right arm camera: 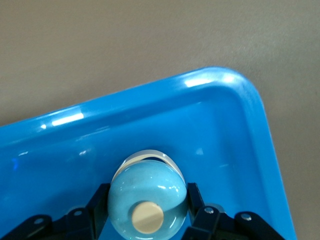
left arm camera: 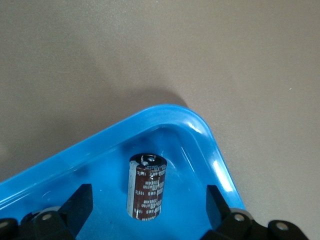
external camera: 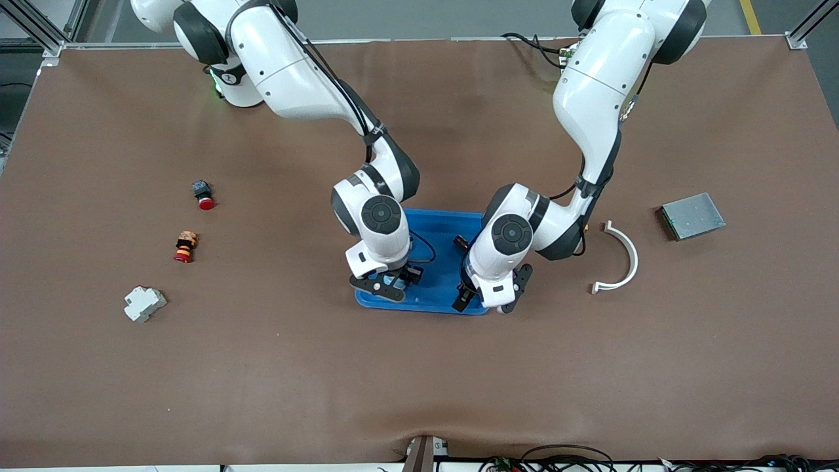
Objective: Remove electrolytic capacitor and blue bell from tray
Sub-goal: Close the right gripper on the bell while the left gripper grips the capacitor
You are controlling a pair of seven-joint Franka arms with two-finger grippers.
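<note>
Brown matting covers the counter [external camera: 419,380], and a blue tray [external camera: 439,226] sits near its middle, with both arms reaching down into it.

In the right wrist view the right gripper [right arm camera: 146,212] is low in the tray [right arm camera: 150,130], near one of its rounded corners, with its fingers [right arm camera: 97,202] clenched against the sides of a light blue bell [right arm camera: 147,192]. The bell has a cream knob on top and a pale rim showing at its base. In the front view this gripper [external camera: 387,283] is at the tray corner nearest the front camera, toward the right arm's end of the counter.

The left gripper [left arm camera: 150,207] hangs over the tray's [left arm camera: 200,125] other near corner with its fingers [left arm camera: 80,200] released, spread wide on either side of a brown capacitor [left arm camera: 146,186]. The capacitor lies in the tray and neither finger touches it. From the front, this gripper [external camera: 493,298] is at the tray's near edge toward the left arm's end.

Toward the right arm's end of the counter lie a red-capped button [external camera: 202,195], a red and orange part [external camera: 185,246] and a white block [external camera: 144,303]. Toward the left arm's end lie a white curved strip [external camera: 623,259] and a grey flat box [external camera: 692,216].
</note>
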